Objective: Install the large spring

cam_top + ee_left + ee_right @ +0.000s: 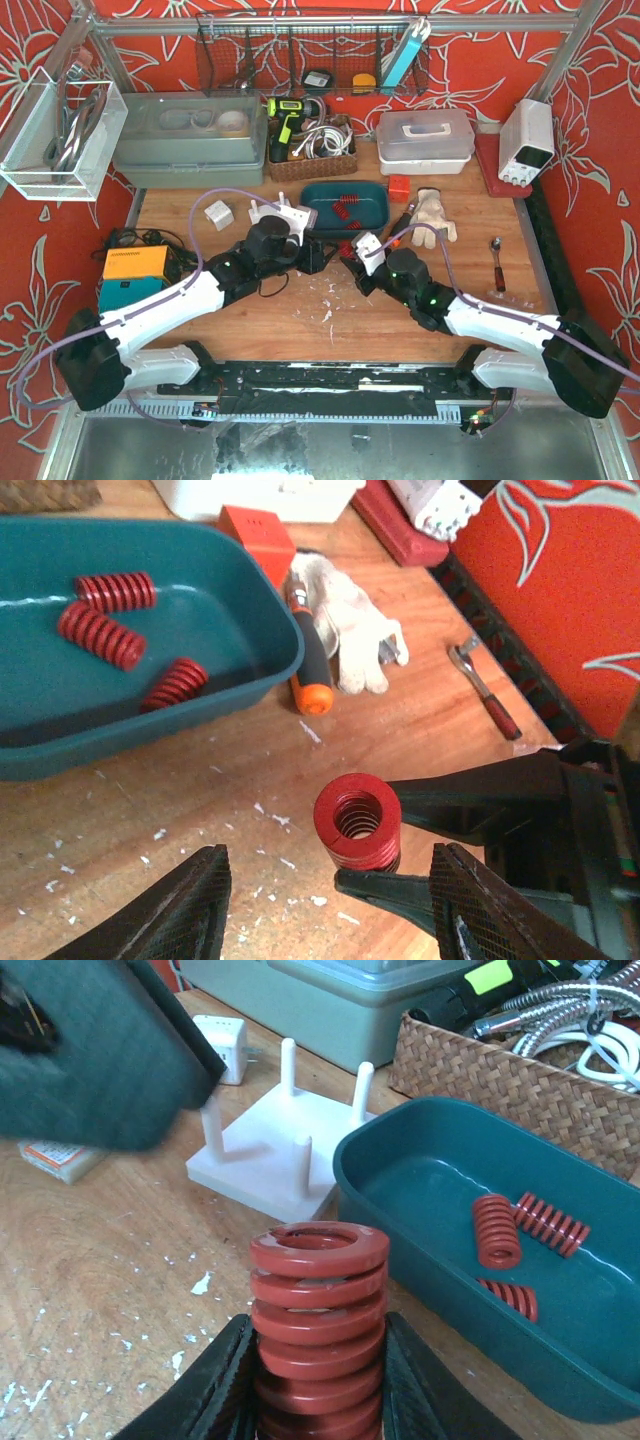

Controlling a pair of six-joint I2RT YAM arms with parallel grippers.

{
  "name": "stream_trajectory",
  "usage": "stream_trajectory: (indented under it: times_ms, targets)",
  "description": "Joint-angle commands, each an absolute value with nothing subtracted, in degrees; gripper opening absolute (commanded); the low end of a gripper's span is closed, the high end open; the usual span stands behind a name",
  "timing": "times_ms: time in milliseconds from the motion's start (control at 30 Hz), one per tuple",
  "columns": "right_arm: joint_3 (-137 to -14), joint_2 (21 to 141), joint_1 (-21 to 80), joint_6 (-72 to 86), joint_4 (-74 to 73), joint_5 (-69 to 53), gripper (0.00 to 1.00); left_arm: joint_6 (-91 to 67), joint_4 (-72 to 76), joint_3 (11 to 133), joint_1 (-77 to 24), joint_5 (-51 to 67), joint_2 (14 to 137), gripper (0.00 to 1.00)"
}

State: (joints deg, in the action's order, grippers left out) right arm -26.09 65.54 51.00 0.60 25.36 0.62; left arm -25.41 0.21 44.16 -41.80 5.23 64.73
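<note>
Large red spring [318, 1330]: pinched low on its coils between fingers of right claw [318, 1395]. Upright, long axis near vertical, open end up, over counter [90, 1260], near white four-peg base [262, 1165]. Contact with counter: none. Left claw [325, 905]: spread wide, just short of spring, gripping nothing. Teal tray [348, 1165] beside base: three red springs [497, 1230] inside.

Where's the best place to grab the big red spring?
Grip the spring by its side coils near one end, as the right tool does. Its round body fits between the fingers, leaving the open end free for a peg.
</note>
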Motion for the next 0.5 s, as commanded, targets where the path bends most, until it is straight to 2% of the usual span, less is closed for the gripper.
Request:
stream_trajectory:
  times_ms: [0,333,467]
  targets:
    - [-25.68,65.39,52.49,-0.19,31.25,2.13,0.00,-24.75,-0.94,46.80,-42.48,9.36,68.13,0.56]
    - [-24.44,65.35,55.02,-3.84,34.22,2.28,0.00,-26.59,0.07,48.26,-43.15,11.61,71.86,0.55]
    - [-24.43,65.40,55.94,-4.79,34.29,3.39,0.00,-28.21,1.65,47.77,-43.15,14.26,72.45,0.48]
